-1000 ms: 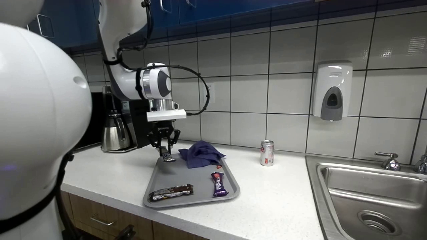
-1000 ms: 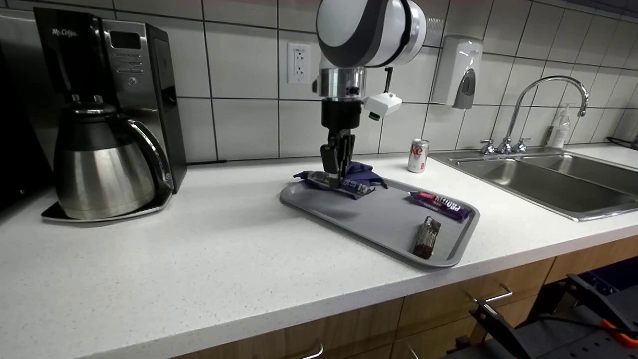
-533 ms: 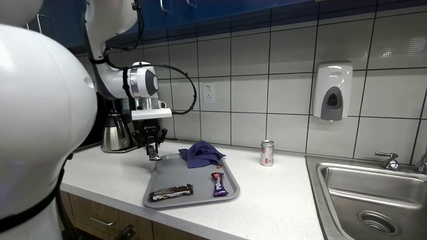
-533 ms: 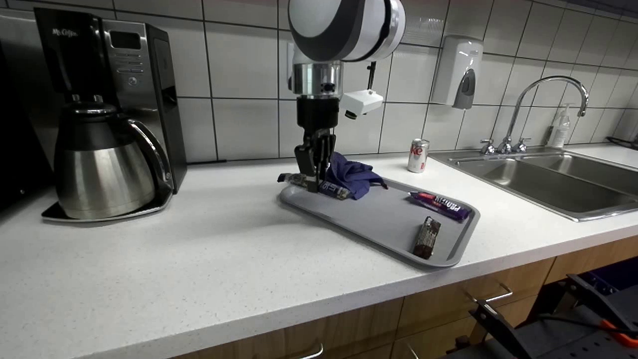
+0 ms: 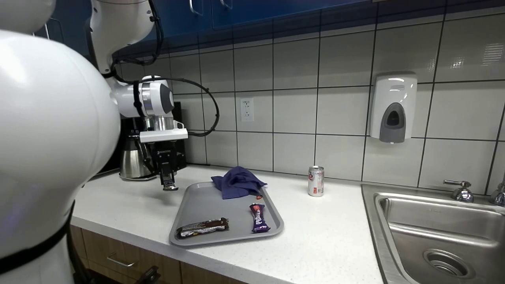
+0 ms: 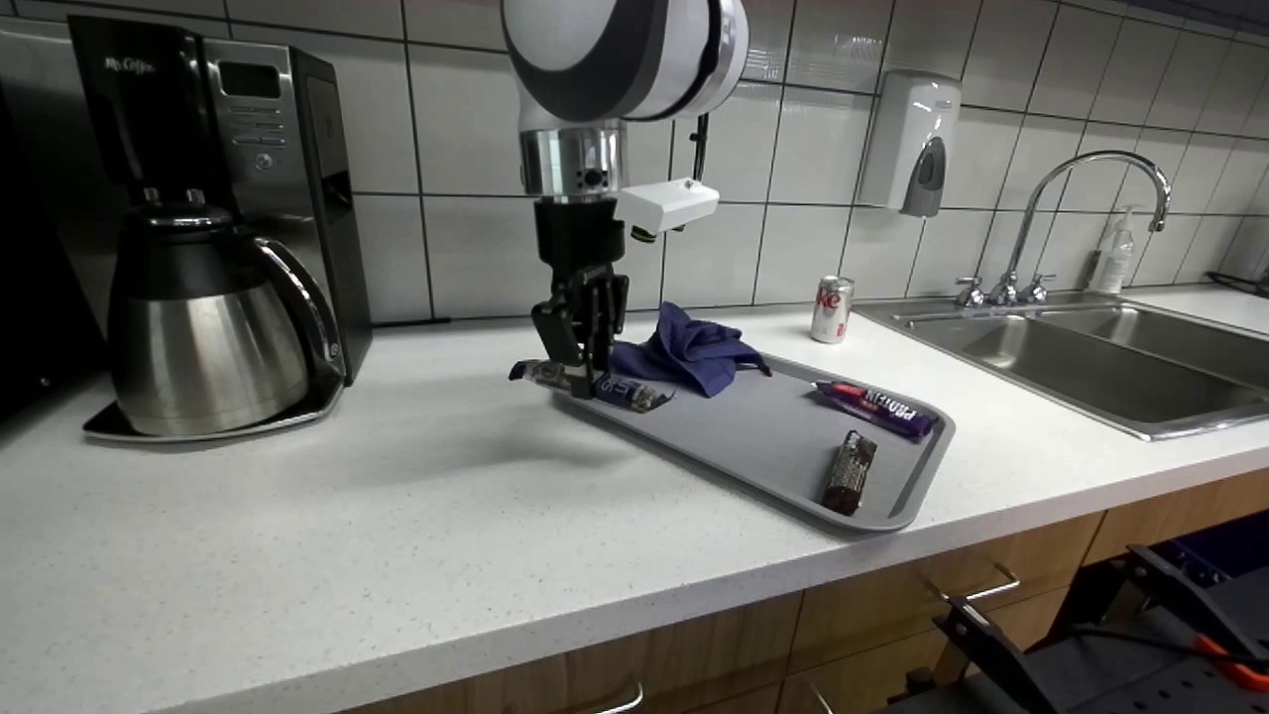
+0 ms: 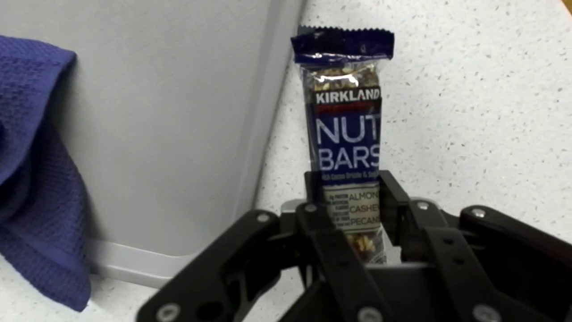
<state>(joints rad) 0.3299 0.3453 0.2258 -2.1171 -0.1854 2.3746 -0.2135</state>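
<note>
In both exterior views, glare spotted the tiles (image 5: 457,62) at upper right and soft shadow greyed the counter (image 6: 476,454) left of centre.

White, grey-trimmed arm (image 6: 620,74), black cable (image 5: 217,112), black end effector (image 7: 351,190)

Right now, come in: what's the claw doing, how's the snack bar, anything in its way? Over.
Gripper shut on nut bar. Bar held above white counter, beside gray tray. Possible snags: that tray, blue-purple cloth lying partly on it.
</note>
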